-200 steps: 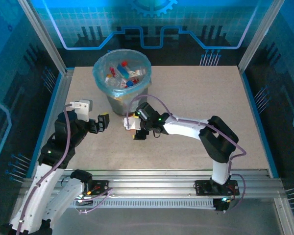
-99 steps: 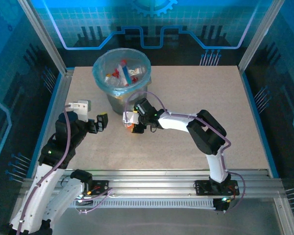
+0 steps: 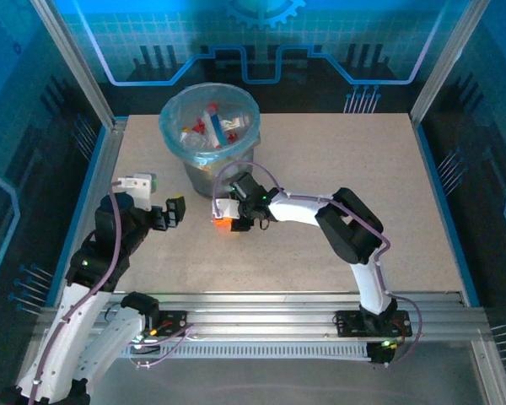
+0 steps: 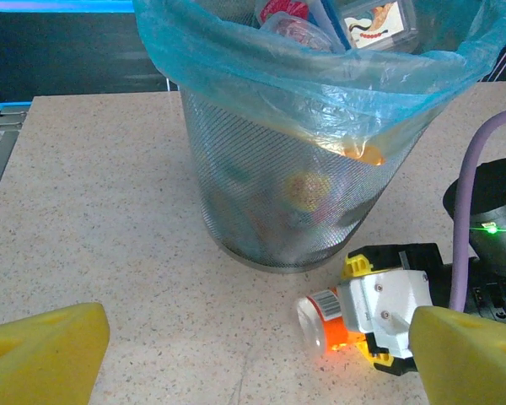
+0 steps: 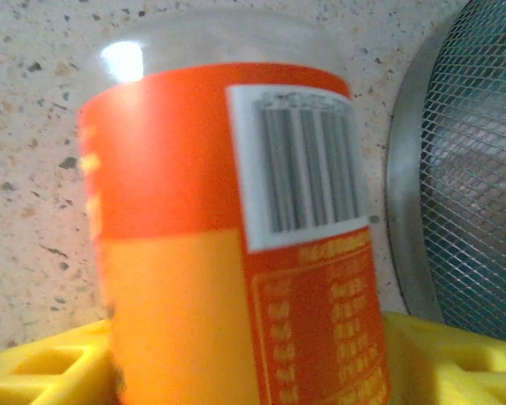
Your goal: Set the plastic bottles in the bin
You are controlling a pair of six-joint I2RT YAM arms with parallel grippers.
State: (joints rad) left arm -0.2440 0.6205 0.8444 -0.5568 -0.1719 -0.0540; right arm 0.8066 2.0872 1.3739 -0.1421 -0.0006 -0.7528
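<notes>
Top external: right pincer (image 3: 227,219) reaches low to the table (image 3: 363,169), set across an orange-labelled bottle (image 3: 223,224) that lies on its side. The bin (image 3: 201,177) stands just beyond this pincer, so the lift over the rim should be short. Some other bottles (image 3: 209,126) lie inside it. Off to the side, the left pincer (image 3: 174,211) hangs well apart from the right one, probably to leave its path free.

Left wrist: the yellow pads (image 4: 42,354) of the left pincer sit wide apart with nothing between them; it is spread and idle. Ahead of it, the bottle's clear end pokes out of the right pincer, near the bin's foot.

Right wrist: the right pincer's pads lie against both sides of the label, pinching the bottle. The hold looks mid-body, likely so the bottle will not tip. Facing the lens is the barcode (image 5: 308,160), and the mesh wall (image 5: 464,169) is just beside the pincer.
</notes>
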